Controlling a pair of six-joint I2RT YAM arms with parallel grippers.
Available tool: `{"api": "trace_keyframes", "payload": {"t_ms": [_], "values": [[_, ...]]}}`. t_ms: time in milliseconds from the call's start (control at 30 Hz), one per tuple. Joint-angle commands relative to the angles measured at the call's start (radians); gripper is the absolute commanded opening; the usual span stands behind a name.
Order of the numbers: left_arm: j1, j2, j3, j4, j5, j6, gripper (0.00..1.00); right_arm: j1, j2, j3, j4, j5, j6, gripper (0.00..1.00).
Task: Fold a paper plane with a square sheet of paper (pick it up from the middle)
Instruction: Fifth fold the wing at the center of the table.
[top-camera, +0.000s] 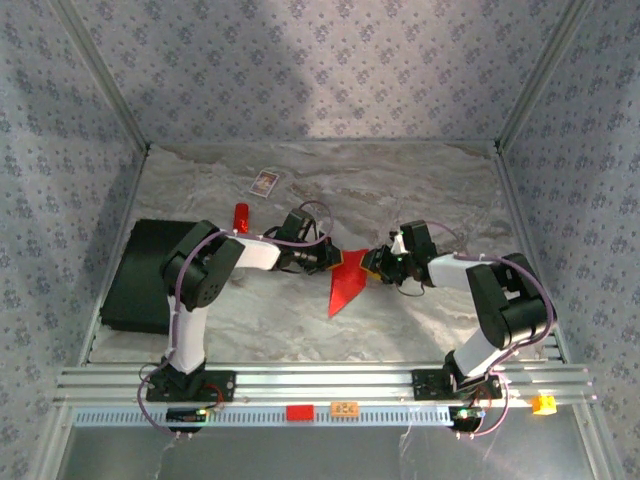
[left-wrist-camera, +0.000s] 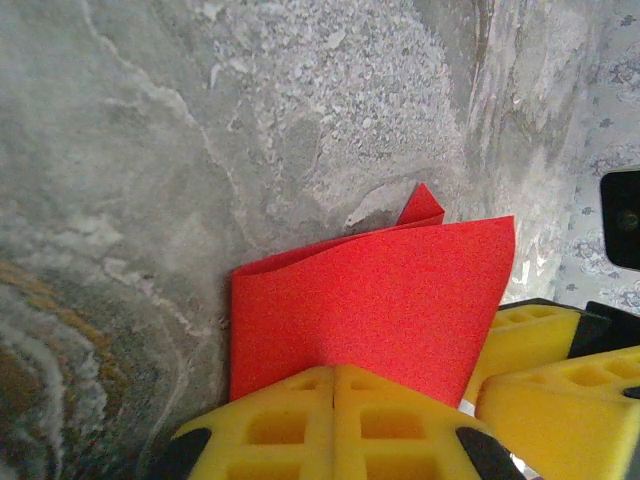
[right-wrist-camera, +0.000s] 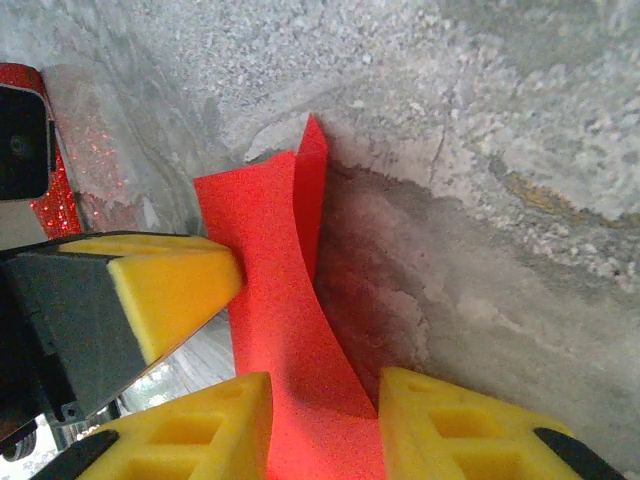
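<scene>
The square sheet of paper (top-camera: 347, 280) is bright red and folded narrower, with its lower point resting on the marble table (top-camera: 420, 190) between the two arms. My left gripper (top-camera: 335, 258) is shut on the sheet's upper edge. In the left wrist view its yellow fingers (left-wrist-camera: 300, 420) meet on the paper (left-wrist-camera: 370, 290), which bends away from them in a curved fold. My right gripper (top-camera: 372, 262) faces it from the right. In the right wrist view the right gripper (right-wrist-camera: 325, 430) stands open, the paper (right-wrist-camera: 270, 260) passing loosely through the gap between its fingers.
A small printed card (top-camera: 264, 182) lies at the back left. A red stick (top-camera: 240, 217) stands beside the left arm, next to a black mat (top-camera: 140, 275). Patterned walls close in the table on three sides, and an aluminium rail (top-camera: 320, 380) runs along the front.
</scene>
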Motion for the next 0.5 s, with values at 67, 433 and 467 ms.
{"api": "trace_keyframes", "payload": {"t_ms": [67, 433, 467], "values": [[0.007, 0.020, -0.025, -0.091, -0.017, 0.006, 0.00, -0.012, -0.008, 0.008, 0.022, -0.087, -0.056, 0.36], [0.008, 0.018, -0.018, -0.098, -0.013, 0.006, 0.00, -0.037, 0.015, 0.067, 0.021, -0.161, -0.172, 0.38], [0.005, 0.018, -0.017, -0.099, -0.014, 0.006, 0.00, -0.039, 0.024, 0.071, 0.028, -0.168, -0.176, 0.39]]}}
